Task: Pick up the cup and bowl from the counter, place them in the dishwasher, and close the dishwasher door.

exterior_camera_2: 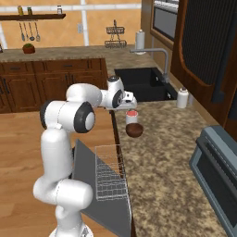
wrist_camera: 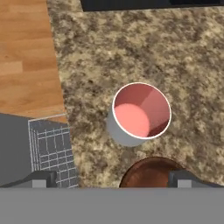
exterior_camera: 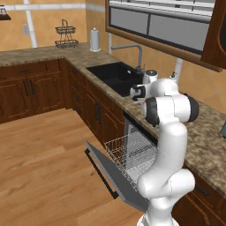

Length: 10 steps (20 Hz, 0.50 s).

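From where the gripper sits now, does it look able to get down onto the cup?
Probably yes. The gripper hovers above the cup, which stands upright and open on the counter. Nothing lies over it; the bowl sits close beside it and may crowd one finger.

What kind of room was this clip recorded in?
A simulated home kitchen, by the look of it: a speckled granite counter with a black sink set into it, and an open dishwasher with a white wire rack among dark wooden cabinets.
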Available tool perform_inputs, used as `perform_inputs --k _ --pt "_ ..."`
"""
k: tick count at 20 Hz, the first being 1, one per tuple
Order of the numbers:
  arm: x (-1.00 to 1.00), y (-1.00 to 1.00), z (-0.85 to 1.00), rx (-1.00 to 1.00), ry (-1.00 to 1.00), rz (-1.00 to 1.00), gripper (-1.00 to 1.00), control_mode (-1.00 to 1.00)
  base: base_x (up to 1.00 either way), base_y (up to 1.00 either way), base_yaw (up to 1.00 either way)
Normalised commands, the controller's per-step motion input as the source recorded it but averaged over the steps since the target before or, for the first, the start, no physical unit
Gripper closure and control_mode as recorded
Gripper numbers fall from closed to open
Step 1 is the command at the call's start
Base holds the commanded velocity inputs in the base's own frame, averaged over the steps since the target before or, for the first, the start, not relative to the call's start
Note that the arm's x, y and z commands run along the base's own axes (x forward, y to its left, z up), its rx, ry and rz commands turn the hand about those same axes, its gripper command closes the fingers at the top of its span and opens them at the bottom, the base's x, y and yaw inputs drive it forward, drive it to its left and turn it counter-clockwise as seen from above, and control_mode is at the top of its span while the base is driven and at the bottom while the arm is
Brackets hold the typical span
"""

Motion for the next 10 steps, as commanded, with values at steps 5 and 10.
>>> perform_inputs --k 5,10 --pt "0.60 -0.19 -0.36 0.00 0.00 0.00 -1.00 -1.00 0.00 0.00 0.00" --pt "0.49 -0.01 -0.34 0.00 0.03 0.00 -1.00 -1.00 0.00 0.00 0.00"
